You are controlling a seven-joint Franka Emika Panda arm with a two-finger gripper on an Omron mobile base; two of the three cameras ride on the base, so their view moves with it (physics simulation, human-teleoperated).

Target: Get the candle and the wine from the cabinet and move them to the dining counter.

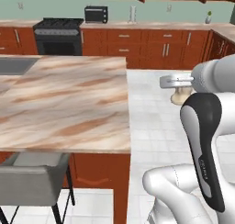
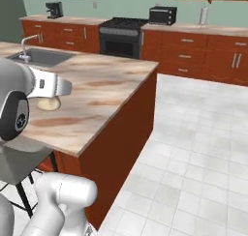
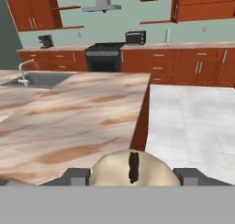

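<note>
A stubby cream candle (image 3: 131, 170) with a dark wick is gripped between the pincer (image 3: 132, 176) fingers in front of the veined marble tabletop (image 3: 73, 122), red-brown cabinets behind

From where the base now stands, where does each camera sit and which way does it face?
Left base view: behind the arm on its left, facing over the dining counter toward the stove; white arm at lower right.
Right base view: behind on the right, facing the same counter and stove, with the sink; arm at lower left.
Hand view: on the hand, looking along the tool shut on the candle, toward the stove wall.
Shared: counter, stove and toaster oven.
</note>
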